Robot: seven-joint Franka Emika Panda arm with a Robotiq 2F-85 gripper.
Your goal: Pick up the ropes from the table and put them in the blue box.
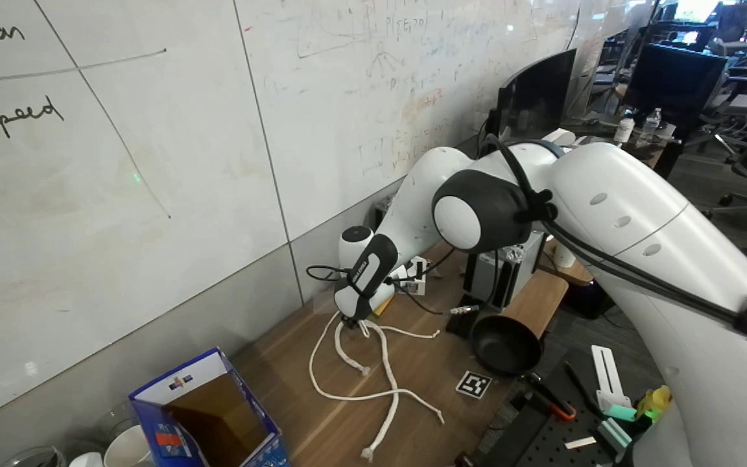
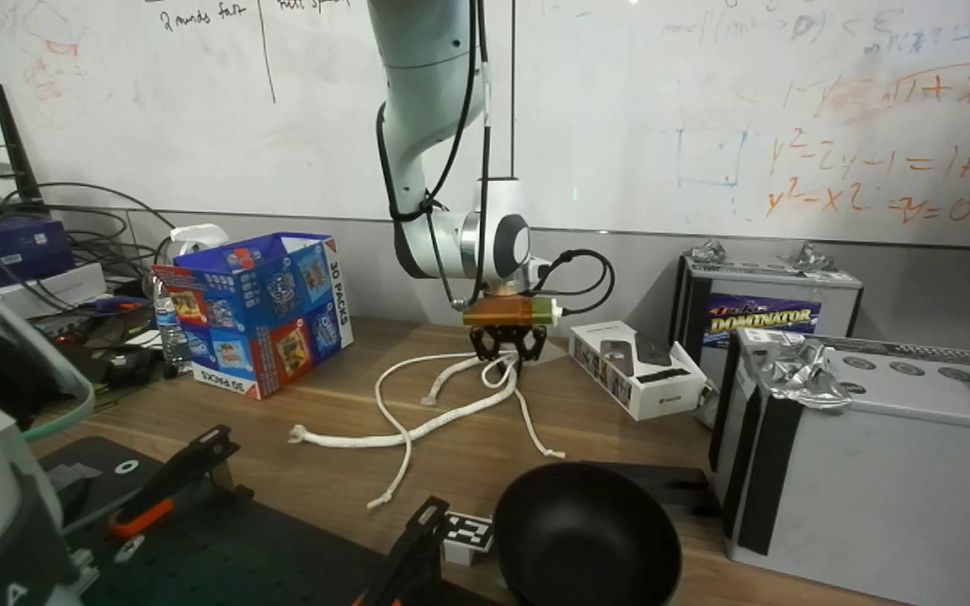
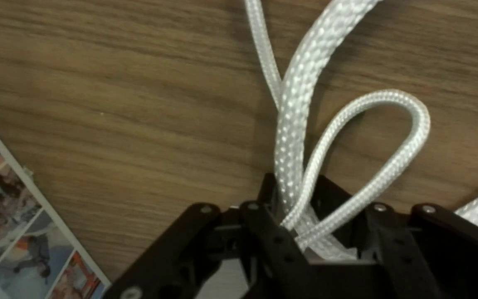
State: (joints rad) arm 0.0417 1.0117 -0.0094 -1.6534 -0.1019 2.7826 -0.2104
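Note:
White ropes, thick and thin (image 3: 295, 112), run up between the fingers of my gripper (image 3: 295, 189) in the wrist view. The fingers are closing in from either side, but are not yet shut on them; a thin loop sticks out to the right. From the gripper the ropes (image 1: 388, 370) spread over the brown table (image 1: 296, 383), their ends lying on it in both exterior views. My gripper (image 2: 510, 358) points down, low over the tabletop. The blue box (image 2: 283, 307) stands apart from it with its top open; its brown inside shows in an exterior view. The fingertips are partly covered by rope.
A white printed box (image 2: 636, 379) lies close beside the gripper. Two grey batteries (image 2: 864, 471), a black pan (image 2: 590, 539) and a marker block (image 1: 474, 384) stand on the table. The whiteboard wall (image 1: 237, 279) borders the back. A white cup (image 1: 128, 447) adjoins the blue box.

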